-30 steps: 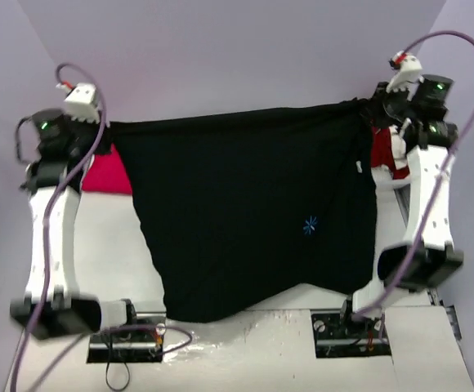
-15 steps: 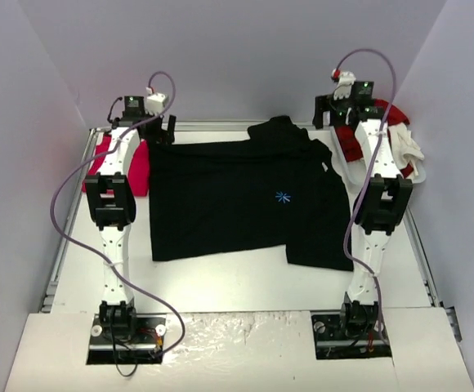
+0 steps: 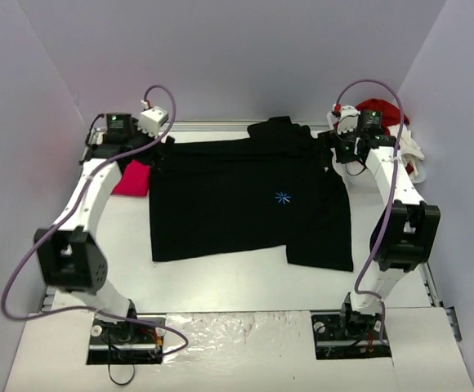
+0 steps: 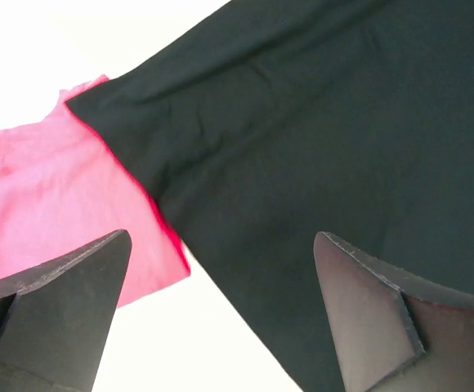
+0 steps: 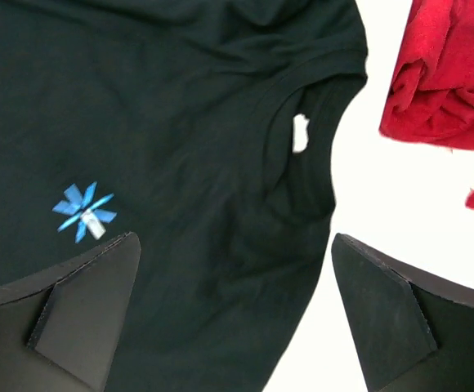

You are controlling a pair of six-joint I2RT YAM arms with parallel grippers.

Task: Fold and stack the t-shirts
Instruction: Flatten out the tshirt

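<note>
1. Your black t-shirt (image 3: 245,196) lies spread out on the white table (image 3: 221,282), chest up, with the light-blue asterisk mark (image 3: 283,197) showing near its middle.
2. The shirt's far edge is bunched into a small hump, and its near edge reaches closer to the arm bases on the right side than on the left.
3. Your left gripper (image 3: 162,149) hangs over the black t-shirt's far left corner. Its jaws stand wide apart and nothing is between them; in the left wrist view the left gripper (image 4: 221,245) frames only cloth lying flat below.
4. The pink-red t-shirt (image 3: 132,177) sits against the black t-shirt's left edge, and the black corner laps over part of it (image 4: 49,204).
5. Your right gripper (image 3: 335,152) hangs over the black t-shirt's far right corner, by the neckline. It is also spread fully and grips nothing (image 5: 235,238); a small white label (image 5: 300,133) shows inside the collar.
6. A crumpled red cloth (image 5: 441,73) lies just off the black t-shirt's right edge, with a strip of bare table between them.
</note>
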